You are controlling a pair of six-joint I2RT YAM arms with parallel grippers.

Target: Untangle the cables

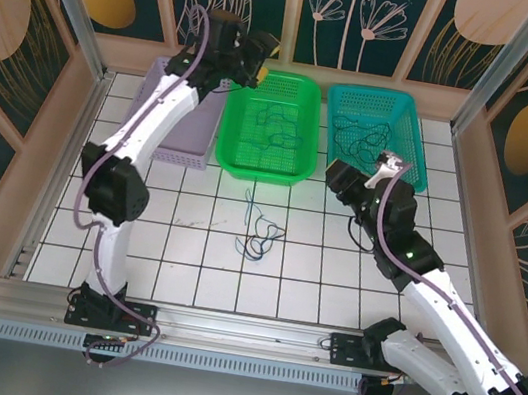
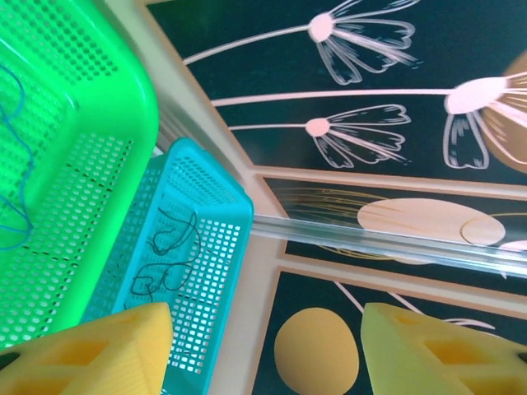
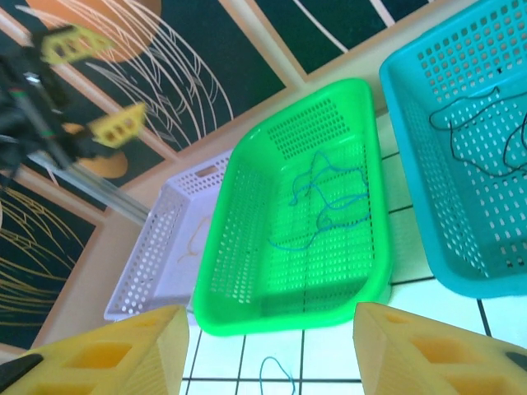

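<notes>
L claw (image 2: 263, 337) agape, yellow blocky pads (image 2: 90, 354), thin squiggly cables (image 1: 261, 229), perforated basket (image 1: 228, 123)

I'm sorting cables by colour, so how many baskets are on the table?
3, in a row at the far edge: a lavender basket left, partly under the left arm; a green basket in the middle; a teal basket right.

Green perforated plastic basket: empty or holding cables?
Not empty: a thin blue cable lies in loose loops on the floor of the green perforated plastic basket, clear in the right wrist and top views.
</notes>
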